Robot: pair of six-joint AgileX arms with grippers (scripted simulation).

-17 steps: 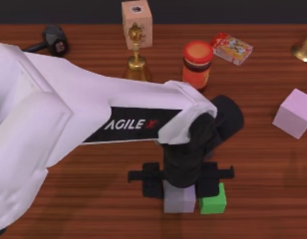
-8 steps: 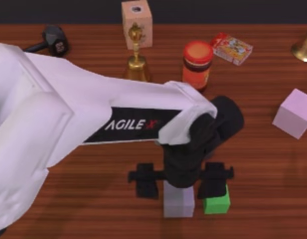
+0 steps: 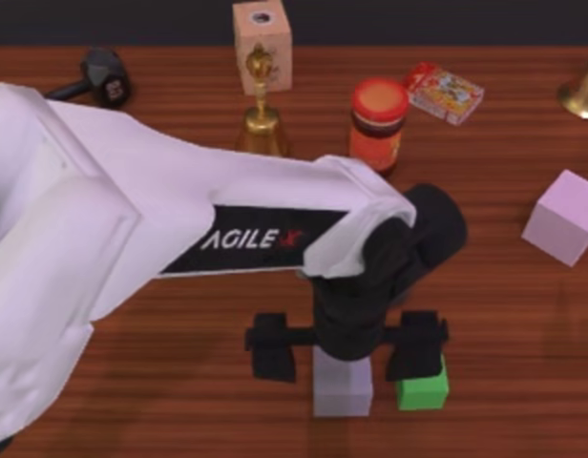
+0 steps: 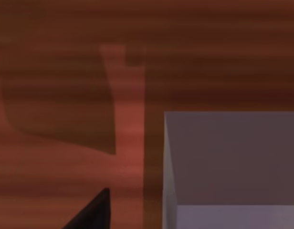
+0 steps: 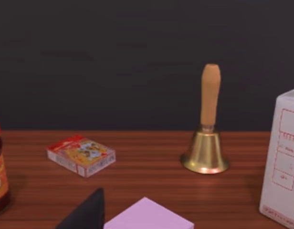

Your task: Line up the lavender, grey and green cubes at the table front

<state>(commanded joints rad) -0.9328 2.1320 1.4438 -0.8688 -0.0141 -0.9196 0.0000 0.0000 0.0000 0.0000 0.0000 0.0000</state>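
Near the front of the table (image 3: 523,343), my left gripper (image 3: 345,349) stands open over the grey cube (image 3: 343,384). Its black fingers (image 3: 272,348) are apart on either side of the cube, not touching it. The small green cube (image 3: 424,392) sits just right of the grey one, partly under the right-hand finger. In the left wrist view the grey cube (image 4: 233,162) fills the lower part beside one fingertip (image 4: 94,212). The lavender cube (image 3: 562,217) rests far right. The right wrist view shows the lavender cube (image 5: 149,219) close beside a dark fingertip (image 5: 92,210) of my right gripper, which holds nothing.
Along the back stand a tan-pink block with a hole (image 3: 262,38), a gold bell (image 3: 262,114), a red-lidded jar (image 3: 378,119), a card box (image 3: 445,93) and a dark hammer (image 3: 103,76). A second bell (image 3: 582,91) is at the right edge. A white carton (image 5: 283,162) stands nearby.
My left gripper's fingers have spread apart, letting go of the grey cube. The green cube has slid slightly to the right, next to the right-hand finger.
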